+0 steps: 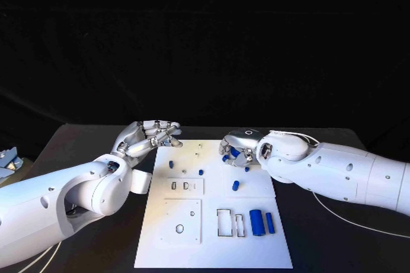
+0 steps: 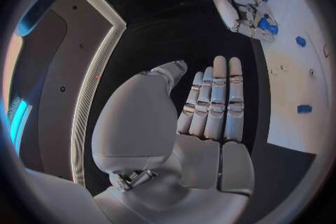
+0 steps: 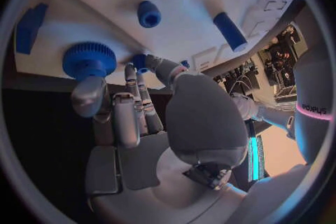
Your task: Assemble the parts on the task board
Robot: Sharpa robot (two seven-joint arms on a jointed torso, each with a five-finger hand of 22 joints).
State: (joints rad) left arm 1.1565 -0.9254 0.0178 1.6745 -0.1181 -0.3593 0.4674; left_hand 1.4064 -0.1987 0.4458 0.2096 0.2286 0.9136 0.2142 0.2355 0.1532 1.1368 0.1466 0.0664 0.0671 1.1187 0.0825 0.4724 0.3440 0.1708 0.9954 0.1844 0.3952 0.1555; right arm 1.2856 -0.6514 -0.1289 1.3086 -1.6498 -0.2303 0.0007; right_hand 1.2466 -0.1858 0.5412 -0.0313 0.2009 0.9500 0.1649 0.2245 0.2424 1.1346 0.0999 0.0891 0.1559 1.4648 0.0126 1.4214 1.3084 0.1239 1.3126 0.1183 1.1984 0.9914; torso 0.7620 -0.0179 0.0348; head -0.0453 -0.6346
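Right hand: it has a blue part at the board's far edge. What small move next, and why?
Probably lower the right hand toward the task board to seat the blue part it pinches. The part is held at the fingertips above the white plate; the left hand hovers off the edge, holding nothing.

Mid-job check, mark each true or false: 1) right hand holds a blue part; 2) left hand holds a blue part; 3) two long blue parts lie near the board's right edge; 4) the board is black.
1) True: the right hand holds a blue part in its fingers.
2) False: the left hand is empty, fingers straight, off the board's left edge.
3) True: two long blue parts lie side by side there.
4) False: the task board is white; the table is black.
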